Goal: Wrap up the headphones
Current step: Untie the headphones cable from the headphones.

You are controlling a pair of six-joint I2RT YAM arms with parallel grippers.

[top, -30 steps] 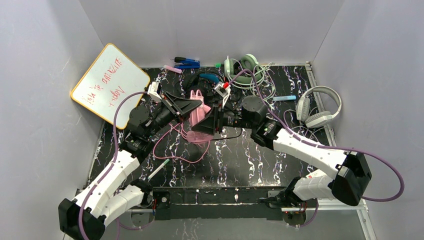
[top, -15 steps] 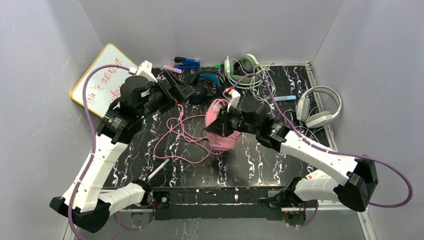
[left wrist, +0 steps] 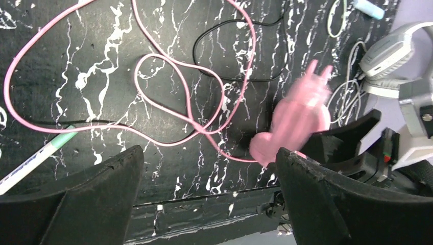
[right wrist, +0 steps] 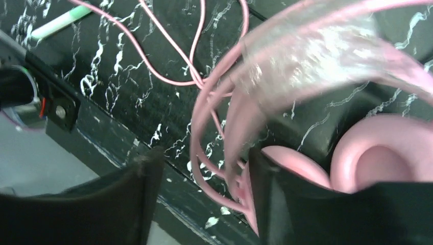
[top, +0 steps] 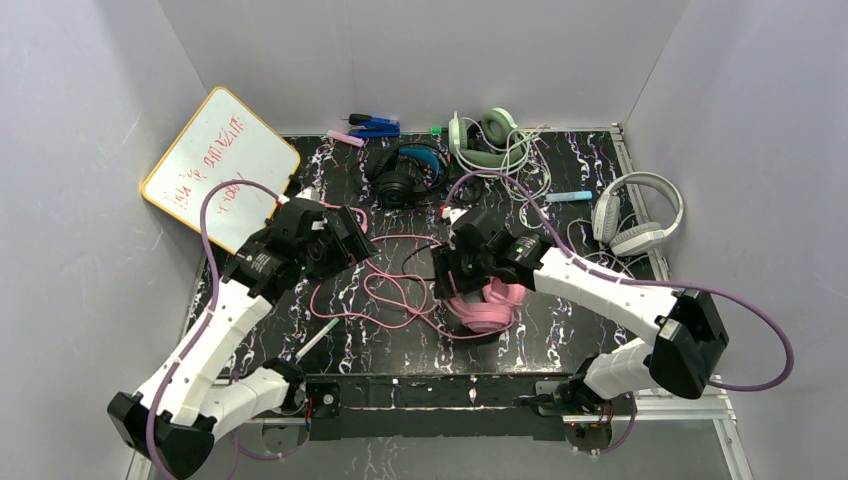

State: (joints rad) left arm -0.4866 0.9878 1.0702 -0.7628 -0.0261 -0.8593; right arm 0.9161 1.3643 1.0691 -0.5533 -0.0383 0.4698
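Observation:
The pink headphones (top: pixel 487 307) lie on the black marbled table (top: pixel 560 330) near its front. Their pink cord (top: pixel 385 290) sprawls in loose loops to the left. My right gripper (top: pixel 455 285) hangs right over them. In the right wrist view its jaws (right wrist: pixel 204 155) stand apart. The blurred pink headband (right wrist: pixel 306 56) and cord loops (right wrist: pixel 214 117) pass between them, close to the right finger. My left gripper (top: pixel 348 240) hovers wide open above the cord loops (left wrist: pixel 189 102), with nothing between its fingers (left wrist: pixel 208 153). The black-and-blue headphones (top: pixel 405 172) and the white-grey headphones (top: pixel 635 215) lie apart.
A green headset (top: pixel 487 140) with tangled cord lies at the back. A whiteboard (top: pixel 220 165) leans on the left wall. A green-tipped marker (top: pixel 318 338) lies near the front edge, a thin black cord (left wrist: pixel 230 51) mid-table, small blue items (top: pixel 375 125) at the back. Grey walls enclose the table.
My right gripper has brought the pink headphones down and toward the front, and its jaws now stand wider. The left arm swung from the back left toward the middle, its gripper open.

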